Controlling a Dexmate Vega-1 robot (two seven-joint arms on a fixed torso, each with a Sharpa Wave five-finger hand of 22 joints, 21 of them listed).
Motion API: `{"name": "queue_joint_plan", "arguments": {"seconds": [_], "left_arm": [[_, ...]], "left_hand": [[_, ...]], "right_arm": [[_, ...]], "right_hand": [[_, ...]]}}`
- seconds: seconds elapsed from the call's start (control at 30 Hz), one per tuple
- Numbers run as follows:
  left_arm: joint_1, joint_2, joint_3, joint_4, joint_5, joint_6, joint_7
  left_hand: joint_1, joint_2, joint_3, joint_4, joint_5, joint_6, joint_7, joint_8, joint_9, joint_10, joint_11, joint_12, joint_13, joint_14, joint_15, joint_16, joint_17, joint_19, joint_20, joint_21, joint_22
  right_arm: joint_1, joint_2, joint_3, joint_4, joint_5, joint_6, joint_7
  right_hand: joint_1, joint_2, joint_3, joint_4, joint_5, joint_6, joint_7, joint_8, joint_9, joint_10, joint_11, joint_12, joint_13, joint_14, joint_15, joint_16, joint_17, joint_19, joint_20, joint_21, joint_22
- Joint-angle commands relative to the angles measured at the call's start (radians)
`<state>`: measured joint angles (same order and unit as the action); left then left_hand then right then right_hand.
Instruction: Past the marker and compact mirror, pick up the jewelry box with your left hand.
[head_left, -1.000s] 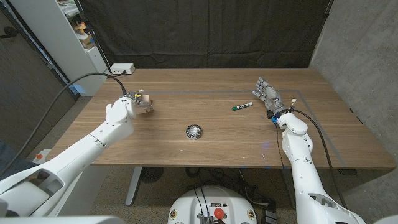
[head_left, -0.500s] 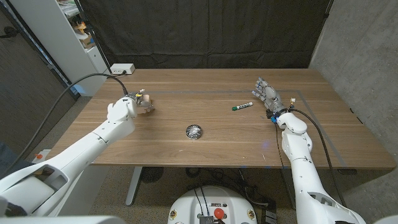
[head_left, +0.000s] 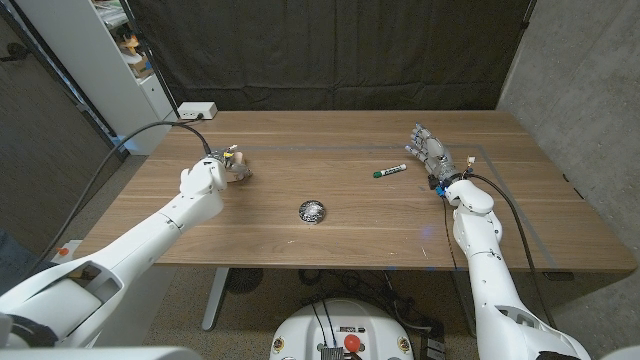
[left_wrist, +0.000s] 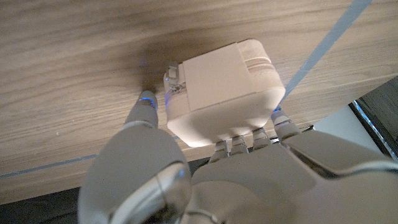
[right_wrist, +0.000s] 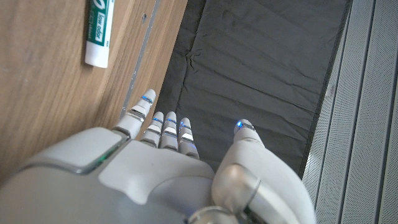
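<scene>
The cream jewelry box (head_left: 236, 165) sits at the table's left rear, past the round compact mirror (head_left: 312, 211) and the green-and-white marker (head_left: 390, 171). My left hand (head_left: 205, 178) is open around it. In the left wrist view the jewelry box (left_wrist: 221, 90) lies between the thumb on one side and the fingers (left_wrist: 258, 138) on the other, close to the wood. My right hand (head_left: 428, 152) stands at the right rear with its fingers spread and nothing in them. The marker (right_wrist: 99, 31) lies just beyond its fingertips (right_wrist: 163, 124).
A white power strip (head_left: 197, 110) lies at the table's (head_left: 330, 240) back left corner. A white shelf unit (head_left: 120, 60) stands to the left of the table. A black curtain hangs behind it, and thin blue tape lines cross the wood.
My left hand has slid forward and to the right, still open around the jewelry box, which shifted slightly right. The right hand, marker and mirror have not moved.
</scene>
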<state>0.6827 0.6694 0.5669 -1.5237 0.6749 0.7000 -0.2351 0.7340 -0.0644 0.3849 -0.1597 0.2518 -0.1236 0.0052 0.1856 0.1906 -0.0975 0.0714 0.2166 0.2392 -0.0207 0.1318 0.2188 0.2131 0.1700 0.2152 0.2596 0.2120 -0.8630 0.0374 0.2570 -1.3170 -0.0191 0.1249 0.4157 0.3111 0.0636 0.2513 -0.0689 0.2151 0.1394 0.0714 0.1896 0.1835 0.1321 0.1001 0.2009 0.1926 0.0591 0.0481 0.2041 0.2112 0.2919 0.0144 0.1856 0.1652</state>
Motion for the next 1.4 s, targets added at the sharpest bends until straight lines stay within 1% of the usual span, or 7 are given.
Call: {"name": "queue_joint_plan", "arguments": {"seconds": [0.03, 0.47, 0.57, 0.7, 0.93, 1.2, 1.4], "left_arm": [[0.026, -0.024, -0.009, -0.001, -0.026, 0.022, 0.073], [0.04, -0.027, -0.027, 0.003, -0.069, 0.009, 0.1], [0.04, -0.028, -0.031, 0.006, -0.079, 0.005, 0.107], [0.032, -0.031, -0.026, 0.013, -0.082, 0.014, 0.105], [0.026, -0.034, -0.023, 0.02, -0.089, 0.011, 0.117], [0.021, -0.036, -0.015, 0.014, -0.085, 0.031, 0.119], [0.025, -0.022, -0.007, -0.023, -0.067, 0.066, 0.104]], "left_hand": [[0.078, 0.042, 0.03, -0.006, -0.017, -0.019, 0.002, 0.015, 0.007, -0.013, -0.004, 0.019, 0.018, 0.061, -0.02, 0.032, 0.025, 0.085, 0.001, 0.042, 0.015], [0.216, 0.086, 0.056, -0.015, -0.062, 0.039, 0.0, 0.051, 0.015, 0.047, -0.018, 0.069, 0.062, 0.139, -0.032, 0.098, 0.082, 0.247, 0.0, 0.11, 0.02], [0.254, 0.096, 0.057, -0.014, -0.07, 0.099, 0.005, 0.074, 0.018, 0.079, -0.022, 0.091, 0.078, 0.162, -0.037, 0.12, 0.102, 0.287, 0.001, 0.126, 0.016], [0.281, 0.099, 0.052, -0.012, -0.073, 0.149, 0.021, 0.091, 0.02, 0.114, -0.03, 0.112, 0.092, 0.191, -0.047, 0.142, 0.12, 0.314, 0.001, 0.138, 0.013], [0.322, 0.114, 0.046, -0.011, -0.068, 0.21, 0.026, 0.109, 0.023, 0.173, -0.045, 0.147, 0.112, 0.236, -0.058, 0.175, 0.142, 0.363, 0.0, 0.161, 0.01], [0.345, 0.118, 0.043, -0.013, -0.065, 0.23, 0.029, 0.115, 0.025, 0.185, -0.05, 0.156, 0.122, 0.249, -0.063, 0.187, 0.153, 0.384, -0.003, 0.172, 0.008], [0.351, 0.118, 0.039, -0.011, -0.065, 0.235, 0.029, 0.115, 0.026, 0.185, -0.049, 0.159, 0.126, 0.248, -0.064, 0.19, 0.159, 0.393, -0.001, 0.177, 0.007]], "right_arm": [[-0.003, 0.001, 0.0, -0.007, 0.007, 0.0, 0.008], [-0.007, 0.002, -0.009, -0.01, 0.003, 0.003, 0.014], [-0.006, 0.005, -0.01, -0.013, 0.003, -0.006, 0.01], [-0.006, 0.006, -0.012, -0.009, 0.002, -0.003, 0.01], [-0.004, 0.002, -0.015, -0.007, 0.002, -0.002, 0.014], [-0.001, 0.0, -0.013, -0.01, 0.004, -0.007, 0.019], [0.002, -0.003, -0.011, -0.006, 0.007, -0.006, 0.025]], "right_hand": [[-0.006, 0.0, 0.002, -0.005, 0.003, 0.005, -0.006, 0.005, 0.005, 0.004, 0.001, -0.002, 0.003, 0.009, 0.0, 0.004, 0.002, 0.004, 0.007, 0.006, 0.005], [-0.008, -0.002, 0.0, -0.006, 0.003, 0.004, -0.007, 0.005, 0.005, 0.004, 0.0, -0.001, 0.003, 0.01, 0.002, 0.004, 0.002, 0.005, 0.009, 0.006, 0.005], [-0.008, -0.003, 0.0, -0.006, 0.003, 0.004, -0.008, 0.005, 0.005, 0.005, -0.001, -0.001, 0.003, 0.01, 0.003, 0.005, 0.002, 0.005, 0.011, 0.006, 0.005], [-0.009, -0.003, -0.001, -0.006, 0.003, 0.006, -0.008, 0.006, 0.005, 0.005, -0.001, -0.001, 0.003, 0.011, 0.003, 0.005, 0.002, 0.005, 0.012, 0.006, 0.005], [-0.01, -0.004, -0.002, -0.007, 0.003, 0.008, -0.008, 0.006, 0.005, 0.006, 0.0, -0.001, 0.003, 0.01, 0.002, 0.004, 0.002, 0.005, 0.013, 0.006, 0.005], [-0.011, -0.004, -0.002, -0.007, 0.004, 0.009, -0.008, 0.007, 0.005, 0.007, 0.0, 0.0, 0.003, 0.012, 0.002, 0.005, 0.002, 0.006, 0.012, 0.006, 0.005], [-0.011, -0.004, -0.003, -0.007, 0.004, 0.01, -0.008, 0.007, 0.005, 0.006, -0.001, -0.001, 0.003, 0.012, 0.002, 0.005, 0.002, 0.007, 0.012, 0.006, 0.005]]}}
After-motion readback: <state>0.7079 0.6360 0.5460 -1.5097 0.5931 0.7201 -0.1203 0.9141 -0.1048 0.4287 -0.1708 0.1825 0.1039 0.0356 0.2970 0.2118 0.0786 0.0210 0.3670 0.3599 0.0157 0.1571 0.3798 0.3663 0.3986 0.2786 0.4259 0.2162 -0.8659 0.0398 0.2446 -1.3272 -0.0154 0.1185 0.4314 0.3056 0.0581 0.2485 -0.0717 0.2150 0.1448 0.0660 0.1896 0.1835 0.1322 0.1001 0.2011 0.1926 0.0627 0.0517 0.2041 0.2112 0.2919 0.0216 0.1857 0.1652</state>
